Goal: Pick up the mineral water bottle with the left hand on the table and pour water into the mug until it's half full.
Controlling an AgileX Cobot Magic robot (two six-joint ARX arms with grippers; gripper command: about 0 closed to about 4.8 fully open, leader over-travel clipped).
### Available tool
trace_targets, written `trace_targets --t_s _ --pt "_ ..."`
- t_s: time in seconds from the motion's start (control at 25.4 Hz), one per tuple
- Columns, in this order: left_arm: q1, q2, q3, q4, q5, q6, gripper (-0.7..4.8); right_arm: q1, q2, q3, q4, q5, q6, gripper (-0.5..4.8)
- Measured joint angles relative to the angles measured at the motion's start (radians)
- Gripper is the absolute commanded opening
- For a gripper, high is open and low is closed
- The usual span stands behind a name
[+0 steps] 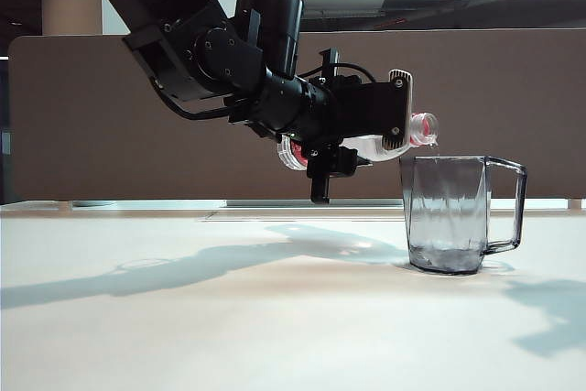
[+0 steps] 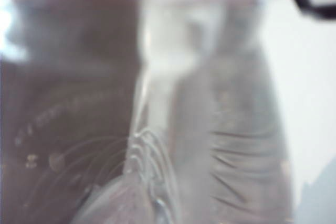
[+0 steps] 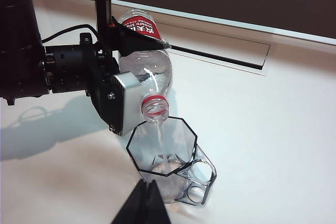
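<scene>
Right, exterior view: left gripper (image 1: 366, 130) is clamped on the bottle (image 1: 403, 139), which lies nearly level with its open mouth just over the near-left rim of the mug (image 1: 458, 217). The mug stands on the table (image 1: 229, 318) right of centre, a little water in the bottom. Wide bare tabletop left of and in front of the mug; the table's back edge runs just behind it.

Left wrist view: blurred, mostly the bottle's ribbed clear wall (image 2: 157, 156) right up against the lens; the grip cannot be read here.

Right wrist view: a thin stream falls from the bottle's red-ringed mouth (image 3: 155, 107) into the mug (image 3: 173, 174), handle toward the camera. Left gripper's fingers (image 3: 123, 103) pinch the bottle body below the red label. Right gripper (image 3: 144, 205) shows only as dark tips pressed together, near the mug and not touching it. A slot in the table lies beyond.
</scene>
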Motion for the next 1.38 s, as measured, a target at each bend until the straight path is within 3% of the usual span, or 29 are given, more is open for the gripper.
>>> trace_targets --t_s 1.38 --pt "0.000 0.000 0.002 0.007 0.000 0.068 2.14 0.000 0.000 0.000 0.000 0.000 0.000 -0.08"
